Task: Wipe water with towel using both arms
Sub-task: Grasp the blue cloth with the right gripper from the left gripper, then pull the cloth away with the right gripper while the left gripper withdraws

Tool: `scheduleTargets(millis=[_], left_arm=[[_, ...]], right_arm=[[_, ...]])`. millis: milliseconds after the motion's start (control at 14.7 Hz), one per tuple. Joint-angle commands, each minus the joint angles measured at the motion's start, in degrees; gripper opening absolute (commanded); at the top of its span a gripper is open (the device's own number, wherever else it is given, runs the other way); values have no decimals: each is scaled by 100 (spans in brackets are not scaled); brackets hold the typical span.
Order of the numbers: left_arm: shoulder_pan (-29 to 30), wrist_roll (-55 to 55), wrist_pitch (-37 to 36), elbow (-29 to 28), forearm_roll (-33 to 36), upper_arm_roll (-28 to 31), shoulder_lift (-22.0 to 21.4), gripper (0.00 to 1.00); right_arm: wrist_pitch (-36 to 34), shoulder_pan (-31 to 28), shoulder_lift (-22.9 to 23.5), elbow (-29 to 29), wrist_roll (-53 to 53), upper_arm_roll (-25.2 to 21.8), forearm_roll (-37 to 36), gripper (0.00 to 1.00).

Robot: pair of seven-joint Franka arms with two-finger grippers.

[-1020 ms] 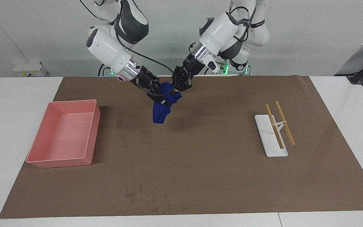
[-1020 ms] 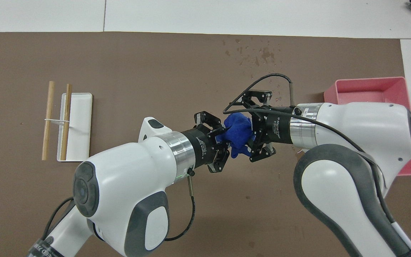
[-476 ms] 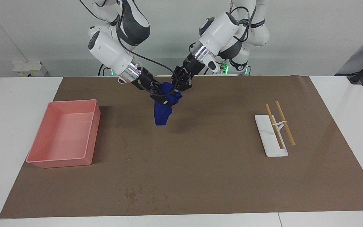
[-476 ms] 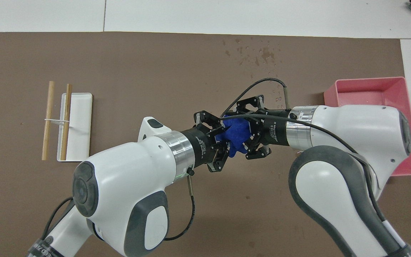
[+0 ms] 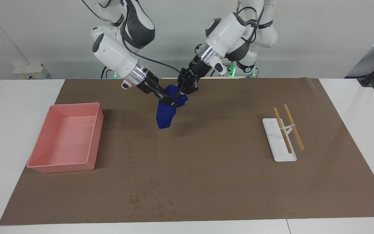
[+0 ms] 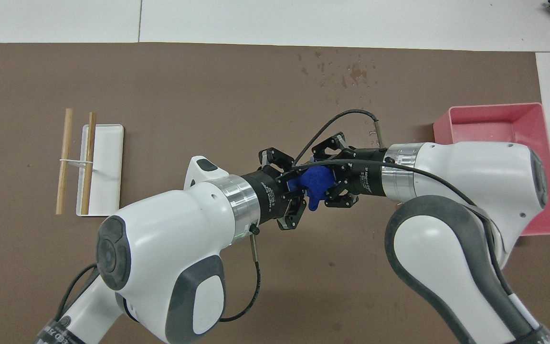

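Note:
The deep-blue towel (image 5: pixel 165 116) (image 6: pixel 316 181) hangs bunched in the air over the brown mat (image 5: pixel 222 169), at the robots' end of the table. My left gripper (image 5: pixel 184 91) (image 6: pixel 300 187) is shut on its upper part. My right gripper (image 5: pixel 170 99) (image 6: pixel 333 183) meets it from the pink tray's side, its fingers closed in on the same bunch. The towel's lower end dangles well above the mat. Water (image 5: pixel 143 199) (image 6: pixel 350 71) lies as scattered drops on the mat near the table edge farthest from the robots.
A pink tray (image 5: pixel 60 168) (image 6: pixel 494 109) stands toward the right arm's end of the table. A white flat stand (image 5: pixel 279 152) (image 6: pixel 108 167) with two wooden sticks lies toward the left arm's end.
My right gripper has closed from wide open onto the towel, squeezing the bunch smaller. It has also sunk slightly. The left gripper's hold is unchanged.

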Motion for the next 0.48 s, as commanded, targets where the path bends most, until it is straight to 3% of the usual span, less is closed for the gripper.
scheduleTargets(millis=[0,136,204,408], left_arm=[[-147,-63,105,47,-116,44,-96,23],[-139,-97,105,56,-116,44,-96,63],[-139,-124,105,65,-116,44,-96,100],[-104,-107,79,91,-98,62,-96,100]], right_arm=[[-23,79,56,-40,-414,9,93,0],[-417,88,47,-40,-958,9,-423,0],[-532,44,47,-31,-1126,9,-714,0],[-1191,17,12,-22,-2520,0,-2268,0]])
